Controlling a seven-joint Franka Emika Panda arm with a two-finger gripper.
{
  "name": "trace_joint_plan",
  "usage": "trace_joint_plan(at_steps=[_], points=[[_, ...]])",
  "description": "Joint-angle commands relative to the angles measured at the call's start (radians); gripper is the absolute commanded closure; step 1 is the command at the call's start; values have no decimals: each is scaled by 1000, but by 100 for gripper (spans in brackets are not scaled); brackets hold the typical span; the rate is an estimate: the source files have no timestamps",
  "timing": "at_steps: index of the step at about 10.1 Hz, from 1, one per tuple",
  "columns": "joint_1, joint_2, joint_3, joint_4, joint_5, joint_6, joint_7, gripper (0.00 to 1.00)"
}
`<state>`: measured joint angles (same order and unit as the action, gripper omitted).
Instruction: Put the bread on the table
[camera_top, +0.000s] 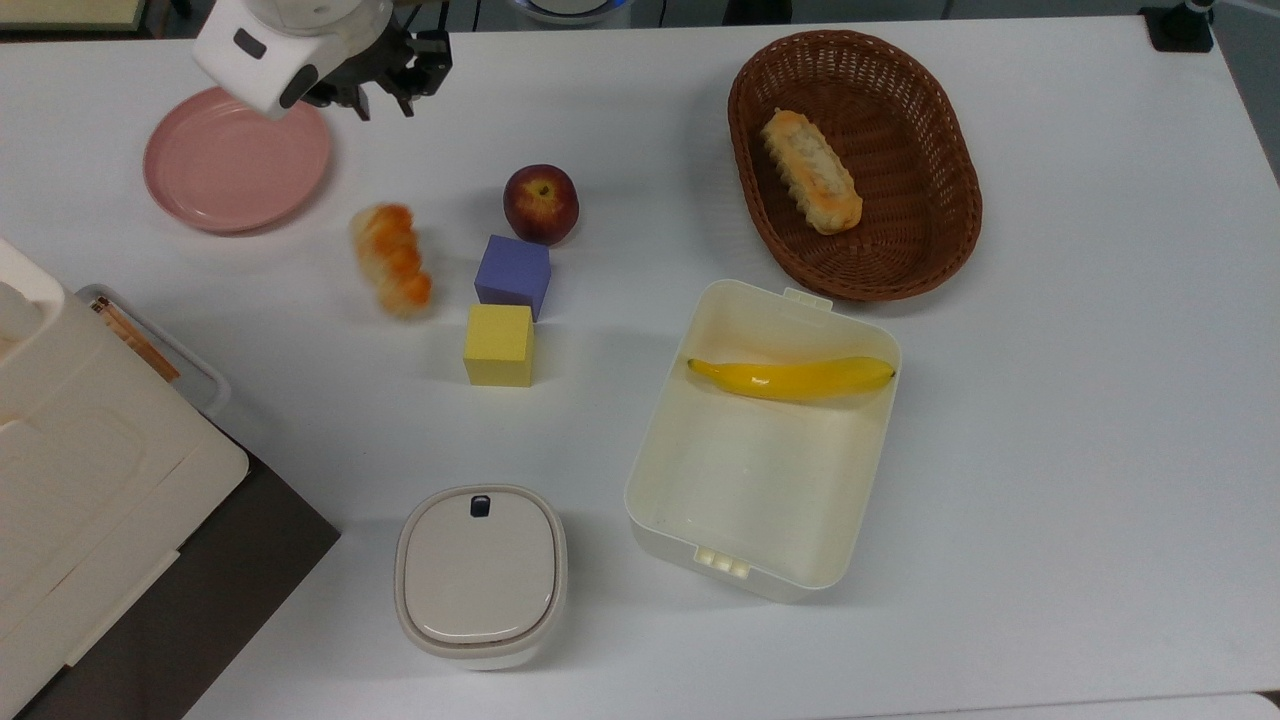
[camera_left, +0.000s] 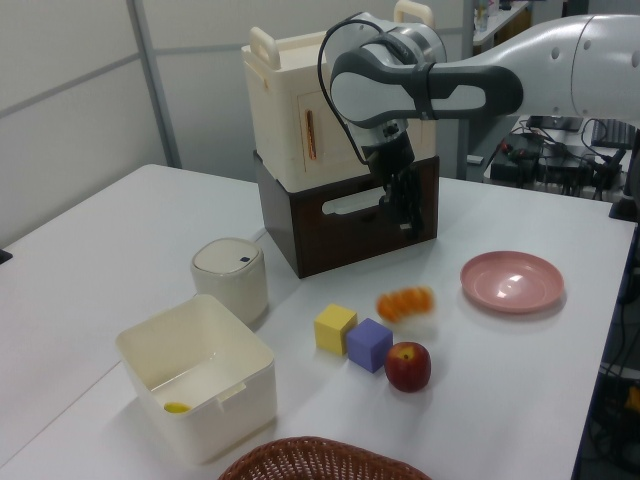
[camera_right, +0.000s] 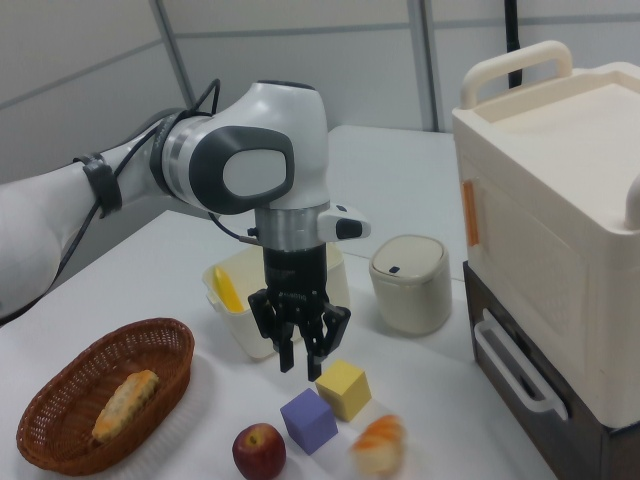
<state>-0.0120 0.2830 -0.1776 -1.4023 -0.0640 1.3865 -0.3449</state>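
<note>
My fingers (camera_right: 284, 352) hang apart and empty above the table (camera_top: 1050, 420). The bread (camera_top: 391, 259) lies blurred on the white top, between plate (camera_top: 237, 155) and purple cube (camera_top: 513, 274), well clear of the basket (camera_top: 880, 250). The placing looks done; only my retreat remains.

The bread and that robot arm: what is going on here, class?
A Franka arm is handling the bread, and has let it go. The piece is on the white table, between the pink plate and the purple cube, blurred as if not yet at rest. The gripper is open and empty above the table near the plate. A longer loaf lies in the wicker basket.
</note>
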Motion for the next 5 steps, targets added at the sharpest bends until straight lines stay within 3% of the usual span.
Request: trace_joint_plan(at_steps=[1,5], points=[[3,-27,7,-9,-16,-6,3,0],[64,-48,20,42,-5,11,98,0]])
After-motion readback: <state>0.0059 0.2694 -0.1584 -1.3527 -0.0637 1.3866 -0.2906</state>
